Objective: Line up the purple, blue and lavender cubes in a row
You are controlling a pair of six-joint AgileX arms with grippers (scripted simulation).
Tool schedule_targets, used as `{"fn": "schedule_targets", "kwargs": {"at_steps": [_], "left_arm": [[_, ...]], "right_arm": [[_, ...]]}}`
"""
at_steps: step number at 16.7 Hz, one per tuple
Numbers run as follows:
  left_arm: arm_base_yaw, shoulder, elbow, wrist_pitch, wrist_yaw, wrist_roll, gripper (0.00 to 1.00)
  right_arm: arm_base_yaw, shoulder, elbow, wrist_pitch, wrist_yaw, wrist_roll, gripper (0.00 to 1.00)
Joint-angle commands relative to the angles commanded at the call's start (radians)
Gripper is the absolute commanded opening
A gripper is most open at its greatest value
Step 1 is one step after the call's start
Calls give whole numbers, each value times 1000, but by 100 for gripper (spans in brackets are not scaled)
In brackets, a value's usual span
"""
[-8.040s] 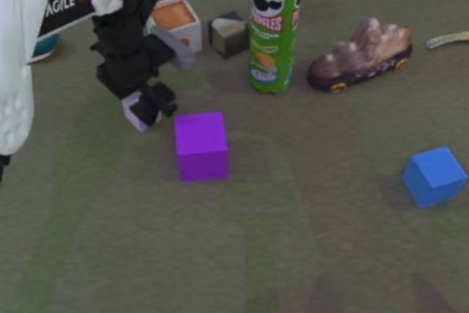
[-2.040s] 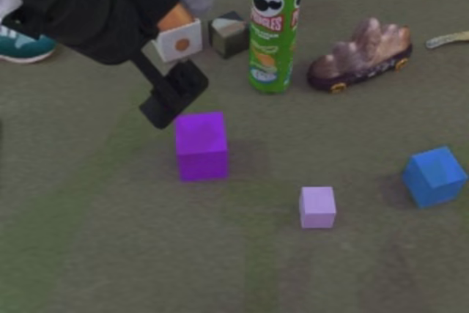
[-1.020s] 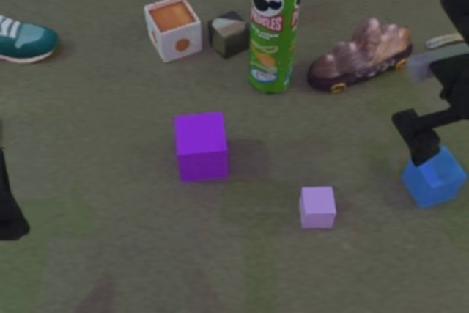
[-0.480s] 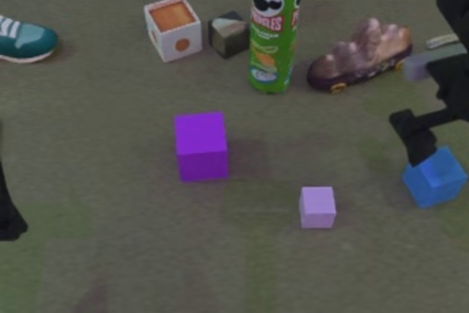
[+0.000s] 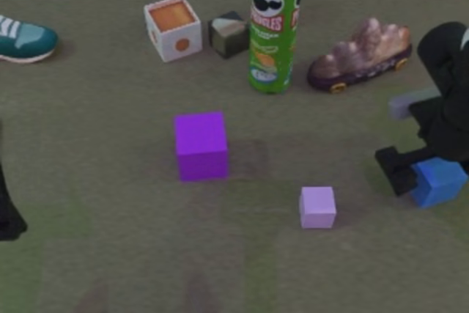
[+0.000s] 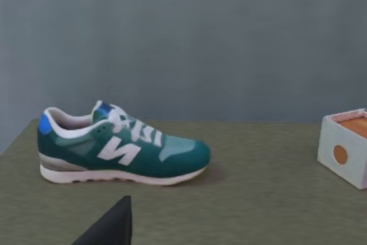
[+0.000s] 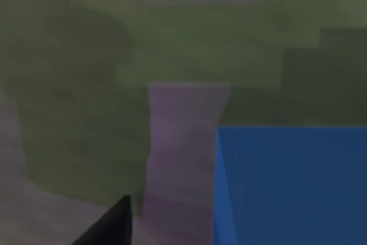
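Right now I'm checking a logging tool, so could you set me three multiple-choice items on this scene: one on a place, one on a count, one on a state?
1. Where is the blue cube?
A. beside the shoe
B. near the table's right edge, at the right gripper
C. on top of the can

2. How many cubes of any kind are on the table?
A. three
B. four
C. five

3. How does the green can stand?
A. upright
B. on its side
C. tilted against the toy car

Answers:
1. B, the top view shows it under the right arm at the right.
2. C, purple cube, lavender cube, blue, white-and-orange cube and dark grey-and-beige cube.
3. A, its lid faces up.
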Motion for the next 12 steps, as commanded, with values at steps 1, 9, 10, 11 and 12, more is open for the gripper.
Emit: {"fn": "schedule_targets", "kwargs": {"at_steps": [1, 9, 10, 11, 12], "left_arm": [[0, 0, 0, 0, 0, 0, 100], [0, 0, 0, 0, 0, 0, 100], [0, 0, 0, 0, 0, 0, 100], [0, 0, 0, 0, 0, 0, 100], [0, 0, 0, 0, 0, 0, 100]], "right_arm": [[0, 9, -14, 22, 0, 0, 100], [1, 16, -22, 36, 0, 1, 77], [1, 16, -22, 36, 0, 1, 70], [1, 16, -22, 36, 0, 1, 62], [1, 16, -22, 36, 0, 1, 55]]}}
